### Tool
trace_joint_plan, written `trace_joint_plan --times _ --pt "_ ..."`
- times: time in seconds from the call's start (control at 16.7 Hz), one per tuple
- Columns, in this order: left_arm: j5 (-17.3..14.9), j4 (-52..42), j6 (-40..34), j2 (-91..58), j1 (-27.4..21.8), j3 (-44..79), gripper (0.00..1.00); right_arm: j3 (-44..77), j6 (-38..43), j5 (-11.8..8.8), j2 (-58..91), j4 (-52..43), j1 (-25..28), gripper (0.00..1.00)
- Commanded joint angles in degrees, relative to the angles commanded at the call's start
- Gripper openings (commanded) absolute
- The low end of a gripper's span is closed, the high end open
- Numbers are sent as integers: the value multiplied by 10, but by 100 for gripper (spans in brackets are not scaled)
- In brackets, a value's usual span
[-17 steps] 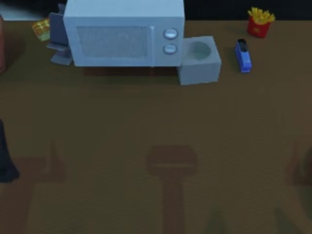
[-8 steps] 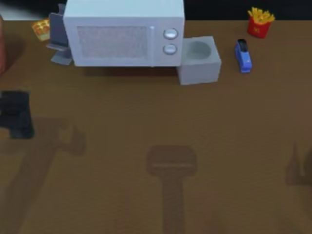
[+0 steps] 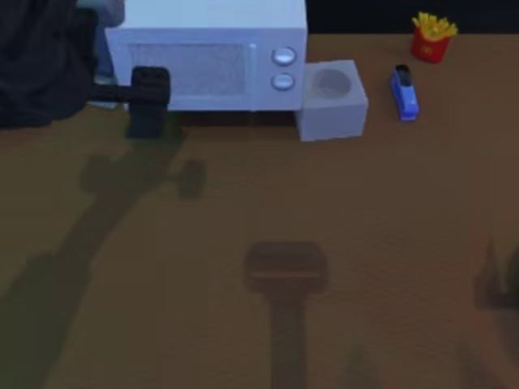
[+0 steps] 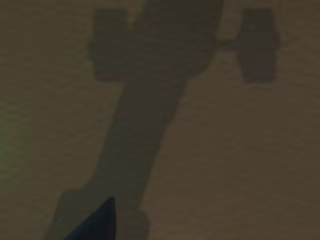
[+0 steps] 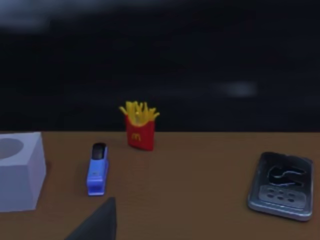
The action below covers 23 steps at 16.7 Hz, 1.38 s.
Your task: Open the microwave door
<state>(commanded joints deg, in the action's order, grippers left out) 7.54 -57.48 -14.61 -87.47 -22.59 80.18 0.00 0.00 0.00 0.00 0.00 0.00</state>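
Observation:
The microwave [image 3: 207,24] is a large light-grey box at the table's back left, with two silver knobs [image 3: 283,68]. Its door [image 3: 195,71], a flat panel with a speckled window, lies flush with the front. My left arm reaches in from the upper left. Its gripper [image 3: 148,104] hangs just in front of the door's left end, open and holding nothing. In the left wrist view only one dark fingertip [image 4: 101,220] shows, over bare table and the arm's shadow. My right arm is outside the top view. One fingertip [image 5: 102,222] shows in its wrist view.
A grey cube with a round hole [image 3: 331,99] stands against the microwave's right side. Right of it lie a blue stapler [image 3: 404,93] and a red carton of fries [image 3: 432,36]. A flat silver device [image 5: 281,186] lies on the table in the right wrist view.
My left arm has swung from the table's left edge up to the microwave's front left corner. It now covers the small objects left of the microwave.

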Motion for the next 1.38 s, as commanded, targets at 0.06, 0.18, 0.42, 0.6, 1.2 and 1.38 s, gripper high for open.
trace_joint_plan --times 0.06,0.18,0.42,0.6,1.2,1.38 --pt "8 -31 -12 -56 -13 56 100 0 0 0 0 0 0 100" --pt "24 -85 -38 -161 -37 168 100 0 0 0 0 0 0 100" --pt "54 -155 -89 -326 -78 383 100 0 0 0 0 0 0 100" --pt "72 -176 -125 -408 -100 520 100 0 0 0 0 0 0 100" --pt "91 -176 -165 -470 -120 650 100 0 0 0 0 0 0 100" --pt "90 -166 -161 -472 -115 642 100 0 0 0 0 0 0 100"
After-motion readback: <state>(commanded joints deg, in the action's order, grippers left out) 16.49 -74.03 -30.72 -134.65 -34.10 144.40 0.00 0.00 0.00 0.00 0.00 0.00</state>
